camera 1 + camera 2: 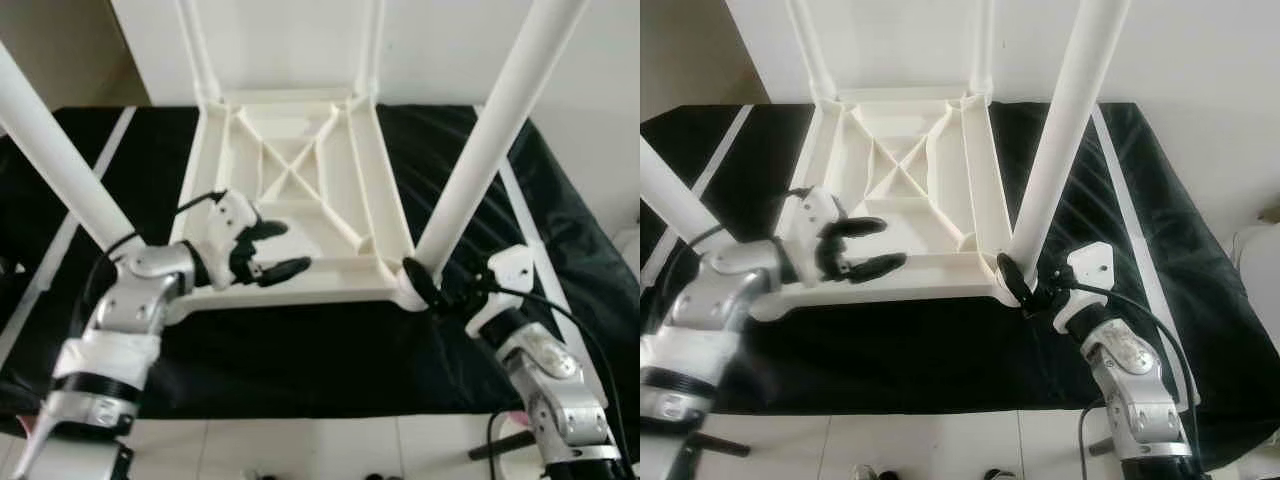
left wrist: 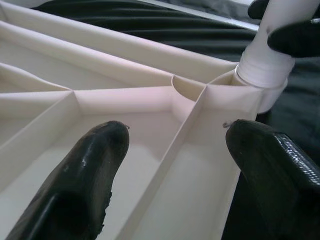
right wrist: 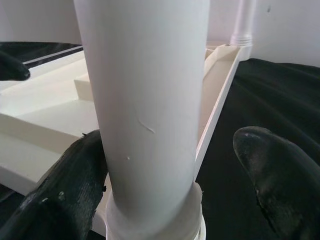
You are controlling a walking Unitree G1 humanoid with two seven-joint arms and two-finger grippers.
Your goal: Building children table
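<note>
A white plastic children's table (image 1: 290,170) lies upside down on a black cloth, its ribbed underside facing up. Its legs stand upward: the near right leg (image 1: 480,150), the near left leg (image 1: 50,150), and two far legs (image 1: 195,50). My left gripper (image 1: 290,248) hovers open just above the table's near rail (image 2: 150,105), holding nothing. My right gripper (image 1: 1018,285) is open around the base of the near right leg (image 3: 150,90), at its corner socket. One of its fingers (image 3: 75,185) touches the leg; the other stands apart.
The black cloth (image 1: 300,350) covers the worktop under the table and spreads to both sides. White floor tiles (image 1: 300,450) run along the near edge. A white wall stands close behind the far legs. A dark object (image 1: 500,445) lies by my right side.
</note>
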